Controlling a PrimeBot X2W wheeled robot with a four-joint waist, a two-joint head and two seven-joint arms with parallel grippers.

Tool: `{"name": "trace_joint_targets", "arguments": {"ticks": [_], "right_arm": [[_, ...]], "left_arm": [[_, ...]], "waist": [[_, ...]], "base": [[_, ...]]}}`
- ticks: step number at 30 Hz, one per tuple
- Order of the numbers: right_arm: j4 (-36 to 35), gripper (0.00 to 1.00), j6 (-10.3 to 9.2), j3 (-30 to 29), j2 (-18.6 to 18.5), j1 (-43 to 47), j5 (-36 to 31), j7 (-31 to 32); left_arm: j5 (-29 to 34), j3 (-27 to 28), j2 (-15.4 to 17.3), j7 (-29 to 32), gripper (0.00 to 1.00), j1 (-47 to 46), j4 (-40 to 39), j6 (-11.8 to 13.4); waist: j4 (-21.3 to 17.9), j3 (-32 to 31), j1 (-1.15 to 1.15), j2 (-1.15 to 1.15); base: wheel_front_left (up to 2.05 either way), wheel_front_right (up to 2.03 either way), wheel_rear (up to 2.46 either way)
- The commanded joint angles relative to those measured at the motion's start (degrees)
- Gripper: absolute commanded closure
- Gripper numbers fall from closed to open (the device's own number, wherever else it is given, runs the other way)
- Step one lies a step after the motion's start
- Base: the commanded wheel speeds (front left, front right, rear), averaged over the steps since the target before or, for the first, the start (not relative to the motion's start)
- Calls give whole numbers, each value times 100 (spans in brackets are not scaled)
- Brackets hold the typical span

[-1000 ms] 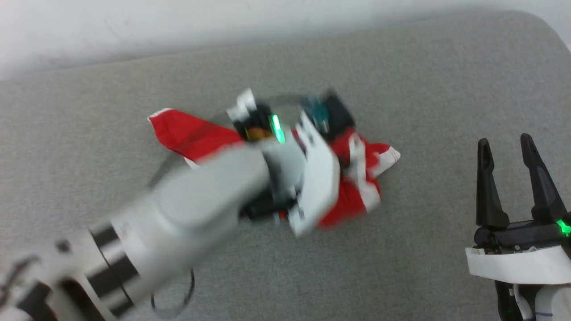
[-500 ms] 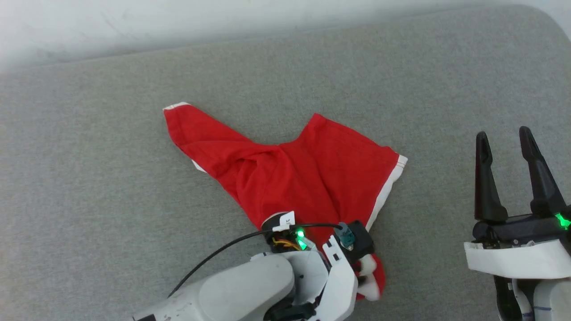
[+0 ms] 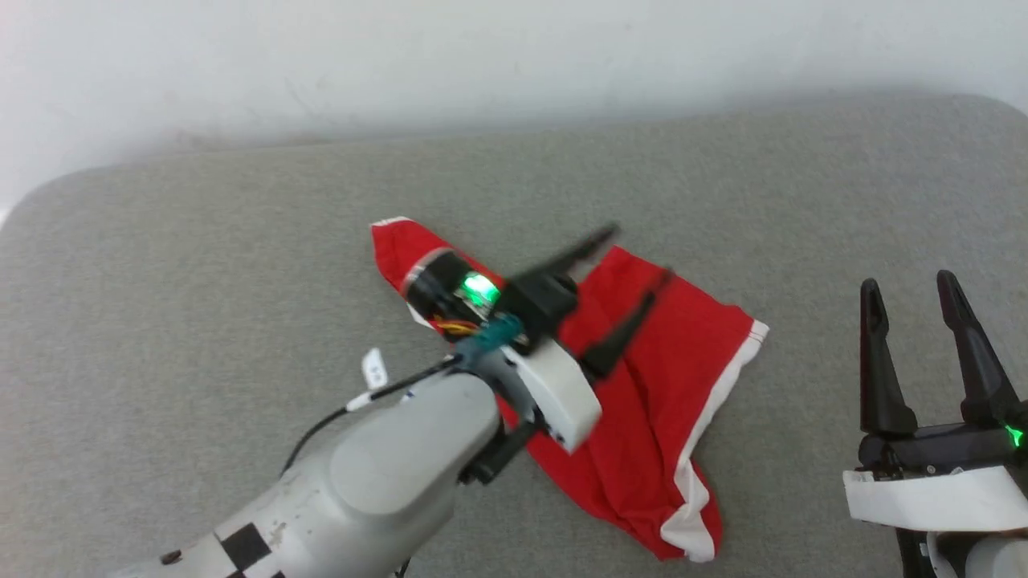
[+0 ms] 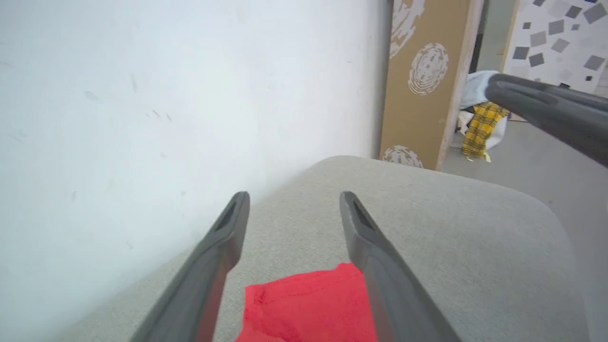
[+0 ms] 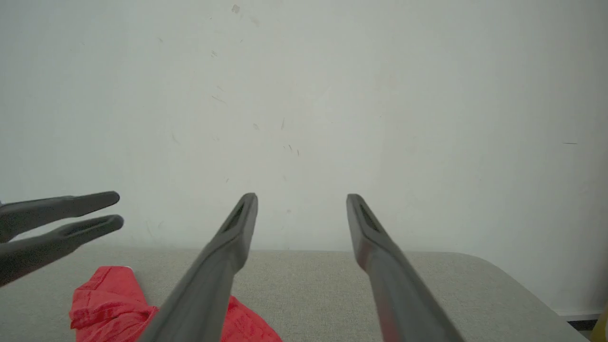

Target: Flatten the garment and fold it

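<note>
The garment, red shorts with white edge trim, lies loosely spread and partly creased on the grey padded table. My left gripper hovers above its middle, fingers open and pointing toward the far right, holding nothing. In the left wrist view the left gripper is spread wide with the garment below it. My right gripper stands open and empty at the lower right, apart from the cloth. The right wrist view shows the right gripper, the garment at lower left and the left gripper.
A white wall runs along the table's far edge. Beyond the table's rounded end stand a brown cardboard panel and a heap of yellow plaid cloth on the floor. Bare grey table surrounds the garment.
My left gripper, shut on the garment's white band at the near edge half a second ago, has let go, opened and risen over the cloth. The head camera has shifted too.
</note>
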Motion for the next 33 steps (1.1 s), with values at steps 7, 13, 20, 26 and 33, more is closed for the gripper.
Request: {"name": "trace_joint_targets", "arguments": {"ticks": [7, 13, 20, 26, 33], "right_arm": [[9, 0, -5, -112, 14, 163, -39, -27], [118, 0, -5, -303, 14, 284, -27, -27], [322, 0, -5, -498, 14, 407, 162, -27], [515, 0, -5, -506, 14, 518, 303, -27], [568, 0, -5, -472, 14, 582, 281, -27]], "left_arm": [[881, 1667, 250, -117, 0, 978, -758, 1296], [1590, 2965, 304, -118, 0, 2222, -1343, 1799], [2284, 3987, 168, -119, 0, 3404, -1749, 1909], [2624, 4326, -49, -119, 0, 4000, -1602, 1636], [2827, 4516, -289, -119, 0, 4228, -1420, 1401]], "waist": [[297, -271, 1, 0], [375, -400, 1, 0], [459, -532, 1, 0], [516, -624, 1, 0], [530, -655, 1, 0]], "base": [[0, 0, 0], [0, 0, 0], [0, 0, 0], [0, 0, 0], [0, 0, 0]]}}
